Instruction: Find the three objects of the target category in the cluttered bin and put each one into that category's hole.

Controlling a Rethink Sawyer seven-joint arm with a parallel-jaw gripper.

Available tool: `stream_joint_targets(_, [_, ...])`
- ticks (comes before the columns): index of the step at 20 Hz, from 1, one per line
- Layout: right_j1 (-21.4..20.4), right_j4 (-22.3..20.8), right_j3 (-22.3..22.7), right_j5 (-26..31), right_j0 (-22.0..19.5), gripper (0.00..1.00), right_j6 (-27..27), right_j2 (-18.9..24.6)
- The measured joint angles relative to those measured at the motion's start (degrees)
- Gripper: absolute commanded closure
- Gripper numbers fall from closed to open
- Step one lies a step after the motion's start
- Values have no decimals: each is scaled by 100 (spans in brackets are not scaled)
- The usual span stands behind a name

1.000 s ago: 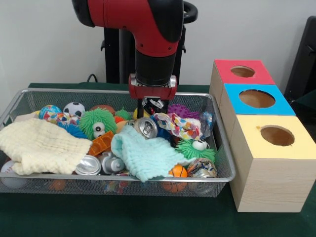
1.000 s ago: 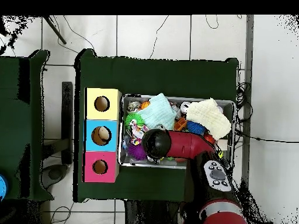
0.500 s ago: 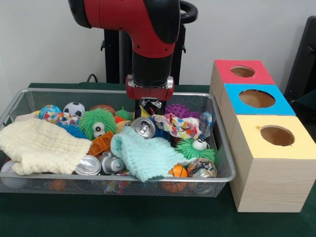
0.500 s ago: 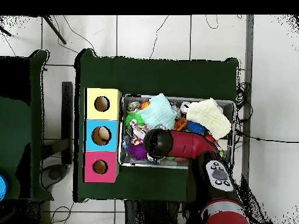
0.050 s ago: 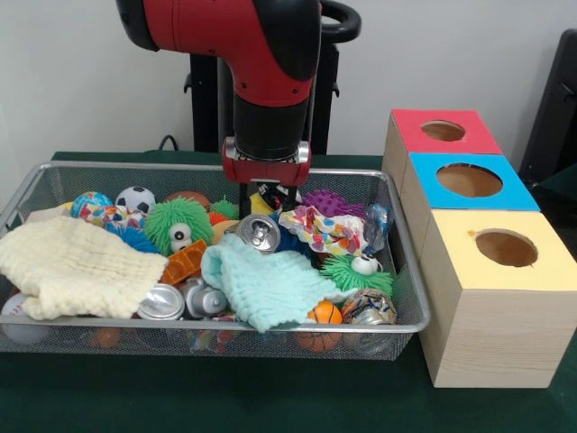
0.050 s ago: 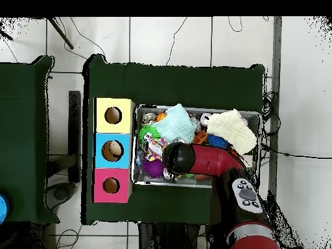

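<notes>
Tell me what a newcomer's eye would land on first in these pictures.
The big red and black arm comes first, reaching down into the middle of the wire bin, its gripper just above a silver can. Next comes the bin's bright clutter: a cream cloth at the front view's left, a mint cloth in the middle, and fuzzy green toys. Beside the bin stand three boxes with round holes: red, blue, yellow.

Wire bin (image 5: 410, 302) on the bench (image 5: 270, 397), three boxes (image 5: 469, 180) in a row just right of it in the front view, two cloths (image 5: 72, 266) on the toys, can (image 5: 260, 233) just behind the mint one, claw (image 5: 268, 194) just above the can
</notes>
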Motion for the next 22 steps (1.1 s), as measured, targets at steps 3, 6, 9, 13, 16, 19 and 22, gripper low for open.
stream_joint_targets(3, [0,0,-15,1,-27,0,0,0])
stream_joint_targets(6, [0,0,-37,1,-47,0,0,0])
stream_joint_targets(9, [15,0,-63,1,-61,0,0,0])
stream_joint_targets(13, [45,0,-98,1,-63,0,0,0])
stream_joint_targets(16, [56,0,-120,1,-63,0,0,0])
stream_joint_targets(19, [67,-1,-147,2,-63,0,0,0])
stream_joint_targets(22, [75,-1,-165,3,-62,0,0,0])
